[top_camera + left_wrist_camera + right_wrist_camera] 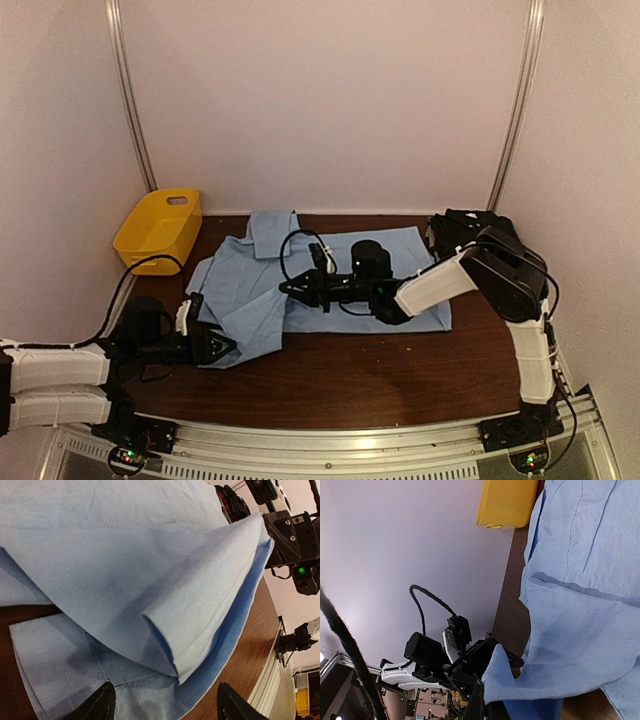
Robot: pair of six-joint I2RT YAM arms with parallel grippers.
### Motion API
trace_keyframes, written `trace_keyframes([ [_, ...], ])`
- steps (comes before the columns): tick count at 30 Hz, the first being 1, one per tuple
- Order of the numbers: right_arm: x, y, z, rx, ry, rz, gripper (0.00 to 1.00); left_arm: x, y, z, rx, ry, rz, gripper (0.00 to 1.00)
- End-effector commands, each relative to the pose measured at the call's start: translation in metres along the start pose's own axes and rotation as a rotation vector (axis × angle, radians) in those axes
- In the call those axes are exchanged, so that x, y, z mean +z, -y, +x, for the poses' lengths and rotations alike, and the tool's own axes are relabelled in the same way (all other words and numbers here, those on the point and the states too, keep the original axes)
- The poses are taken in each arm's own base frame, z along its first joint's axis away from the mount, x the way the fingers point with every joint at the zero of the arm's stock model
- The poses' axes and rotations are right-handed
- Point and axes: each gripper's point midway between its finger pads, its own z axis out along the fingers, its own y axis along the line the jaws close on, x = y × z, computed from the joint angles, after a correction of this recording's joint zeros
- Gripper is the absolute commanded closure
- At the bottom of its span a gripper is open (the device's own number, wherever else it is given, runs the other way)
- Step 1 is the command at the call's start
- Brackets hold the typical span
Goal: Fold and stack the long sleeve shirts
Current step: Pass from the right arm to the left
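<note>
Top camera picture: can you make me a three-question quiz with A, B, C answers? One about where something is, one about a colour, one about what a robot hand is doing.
1. Where is the yellow basket?
A) far left corner of the table
B) on top of the shirt
C) in a gripper

2. What colour is the spread-out shirt?
A) red
B) light blue
C) green

3. What is the right gripper doing?
A) holding the basket
B) open, away from any cloth
C) shut on a shirt fold

Answers: 1 A, it sits far back beside the left wall. 2 B, the cloth is pale blue. 3 C, the right wrist view shows it pinching blue cloth.
</note>
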Motion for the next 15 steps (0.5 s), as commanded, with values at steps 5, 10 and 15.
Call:
trace_keyframes([
  [5,0.001,0.004,-0.017,-0.005,0.021,-0.029,1.0,0.018,0.029,0.008,0.179,-0.051,0.067,0.3],
  [10,0.001,0.006,-0.017,-0.006,0.016,-0.026,1.0,0.03,0.026,0.014,0.257,-0.091,-0.014,0.3],
  [15,0.0,0.008,-0.015,-0.002,0.012,-0.023,1.0,0.041,0.023,0.017,0.33,-0.128,-0.076,0.38],
])
